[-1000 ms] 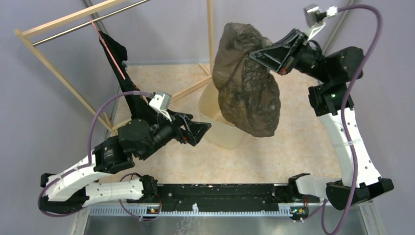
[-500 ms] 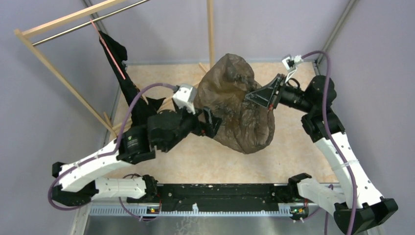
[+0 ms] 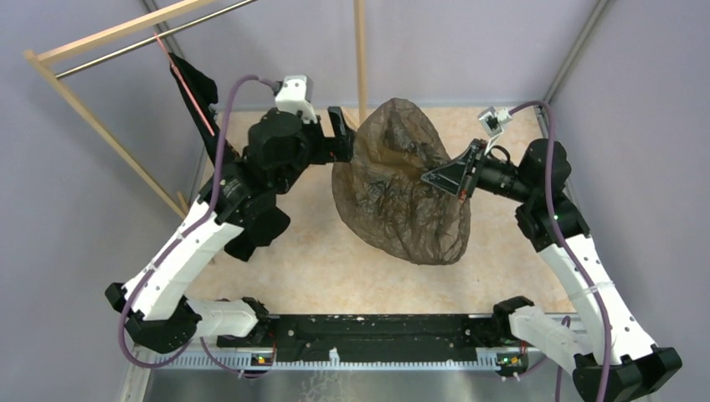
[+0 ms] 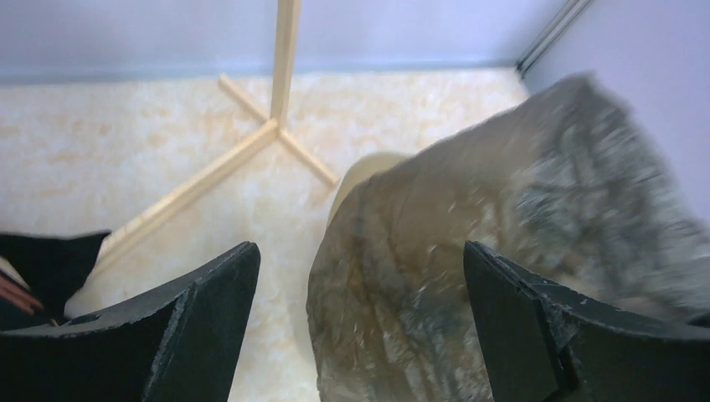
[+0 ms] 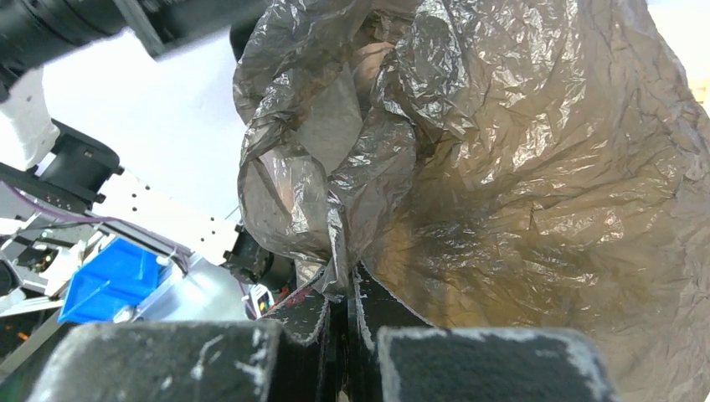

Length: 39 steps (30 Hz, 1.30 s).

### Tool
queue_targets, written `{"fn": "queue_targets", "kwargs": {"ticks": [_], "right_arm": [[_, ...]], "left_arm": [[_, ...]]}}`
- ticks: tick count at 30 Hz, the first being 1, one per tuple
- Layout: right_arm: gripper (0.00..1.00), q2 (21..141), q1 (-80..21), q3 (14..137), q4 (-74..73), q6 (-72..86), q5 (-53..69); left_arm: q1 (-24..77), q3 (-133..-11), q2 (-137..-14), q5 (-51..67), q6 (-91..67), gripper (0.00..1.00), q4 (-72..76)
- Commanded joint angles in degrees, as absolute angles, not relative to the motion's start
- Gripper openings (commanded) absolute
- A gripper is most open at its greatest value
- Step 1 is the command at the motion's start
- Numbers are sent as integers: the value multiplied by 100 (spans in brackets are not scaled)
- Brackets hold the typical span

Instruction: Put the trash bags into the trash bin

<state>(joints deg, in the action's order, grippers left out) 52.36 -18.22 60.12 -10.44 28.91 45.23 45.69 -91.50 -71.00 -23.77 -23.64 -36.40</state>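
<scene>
One large brown-grey crinkled plastic trash bag (image 3: 402,201) hangs above the cream plastic trash bin (image 4: 356,177) and covers it. Its long axis in the overhead view runs from the near-right side of the bin to the far side.

On the right of the bin, the right gripper (image 3: 441,176) holds the bag. In its wrist view the jaws are closed tight on a twisted fold of film, and the rest of the bag billows out beyond it.

On the far-left side of the bin, the left gripper (image 3: 339,138) is wide open and holds nothing. In its own view the bag's edge lies ahead between the two fingers (image 4: 201,318). I cannot tell if they touch it.

I judge that the coming move is downward, because the bin lies under the bag and not beside it. The right arm carries the load; the left one could help to guide it.

The bin is fully hidden from overhead. Only a slice of its rim shows in the left wrist view, so how well the bag is centred over the opening is hard to judge. Beyond the bin stands a light wooden post (image 3: 360,50).
</scene>
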Motion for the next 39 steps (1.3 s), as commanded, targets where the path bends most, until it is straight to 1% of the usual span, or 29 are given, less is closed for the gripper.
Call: {"fn": "queue_targets", "kwargs": {"ticks": [1,5,7,9,12,16,18,21,25,28,31,34,39], "right_arm": [[0,5172,-1846,6384,-757,2809,4870],[0,5134,-1846,6443,-234,3083,5220],[0,5131,-1846,6451,243,3370,5342],[0,5192,-1853,6570,682,3682,5427],[0,5439,-1846,7074,828,3867,5368],[0,5800,-1850,7595,1239,4132,5105],[0,5983,-1846,7799,1607,4393,5164],[0,6197,-1846,8018,2034,4671,5307],[0,6334,-1846,8123,1658,4349,4898],[0,6478,-1847,8116,1465,4356,4450],[0,6694,-1850,8029,1439,4711,4033],[0,6982,-1850,7972,1480,5109,3892],[0,7415,-1863,8047,1337,5229,3903]], "left_arm": [[4432,-10035,-7131,-2270,-1998,98,-3351],[4165,-10378,-7644,-2470,-2230,98,-2978],[3948,-10777,-8153,-2259,-2349,98,-2920],[3698,-11289,-8678,-1782,-2515,98,-2974],[3527,-11883,-9294,-1081,-2641,98,-2978],[3390,-11997,-9655,-242,-2728,98,-2771],[3363,-11799,-9696,47,-2733,98,-2697],[3345,-11166,-9606,788,-2661,88,-2441],[3343,-9869,-9087,1622,-2549,73,-1590],[3348,-9144,-8623,1837,-2457,68,-1189],[3347,-8735,-8313,1934,-2323,60,-1061],[3349,-8413,-8166,2031,-2303,59,-1005],[3350,-8503,-8179,1549,-2026,65,-1357]]}}
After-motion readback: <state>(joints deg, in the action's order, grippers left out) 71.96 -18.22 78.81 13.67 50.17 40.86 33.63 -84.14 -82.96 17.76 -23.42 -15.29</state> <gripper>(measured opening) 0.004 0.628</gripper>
